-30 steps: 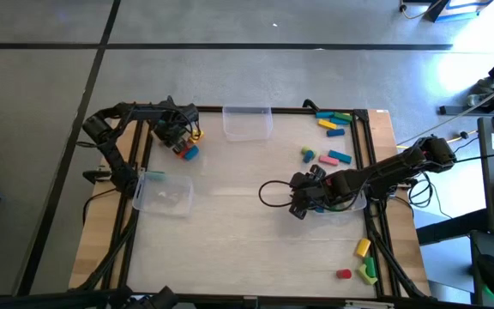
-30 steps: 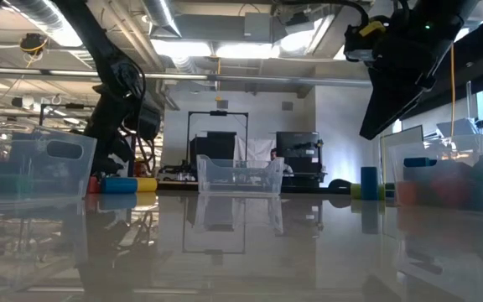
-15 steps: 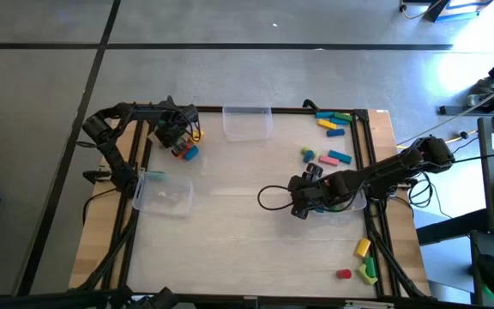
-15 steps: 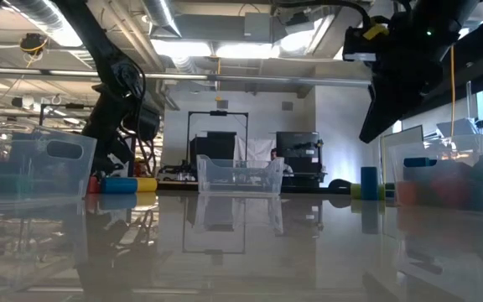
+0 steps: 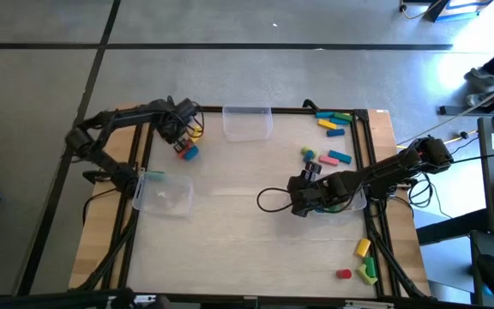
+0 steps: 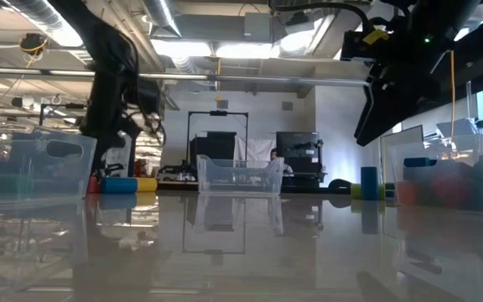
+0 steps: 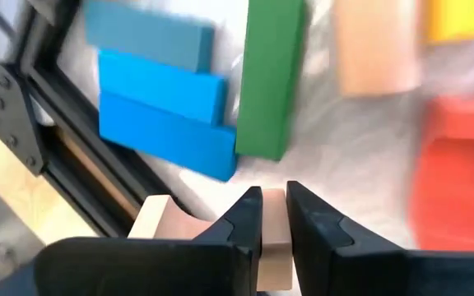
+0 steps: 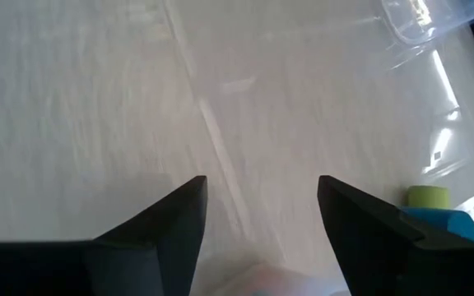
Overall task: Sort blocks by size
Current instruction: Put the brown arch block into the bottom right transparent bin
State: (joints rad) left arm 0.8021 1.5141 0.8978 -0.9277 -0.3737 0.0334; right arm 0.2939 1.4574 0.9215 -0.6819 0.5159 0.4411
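Note:
At the table's far left corner my left gripper [image 5: 181,133] [image 7: 274,197] hangs above a small pile of blocks [image 5: 187,151], shut on a pale beige block [image 7: 151,224]. Below it lie blue bars [image 7: 159,107], a green bar [image 7: 270,74], and red [image 7: 459,164] and yellow [image 7: 459,16] blocks. My right gripper [image 5: 298,206] [image 8: 262,189] stands open over bare tabletop right of centre, with nothing between its fingers. Other blocks lie loose at the far right [image 5: 333,120] and near right [image 5: 363,249]. My left gripper pinches the pale beige block [image 7: 274,218] between its two fingers, which come steeply from above. The block lies across the fingers and sticks out past one of them. It hangs above the pile, apart from the blocks below.
Clear plastic bins stand at the far middle [image 5: 247,122], at the left [image 5: 163,193] and beside my right arm [image 5: 354,202]. A black cable loops from my right arm above the table [image 5: 273,196]. A lime cylinder [image 8: 429,196] and a blue block [image 8: 451,222] lie near my right gripper.
My left gripper has risen from the pile at the far left corner and tipped a little, its arm swinging outward. My right gripper has kept its place and rolled slightly about its own axis.

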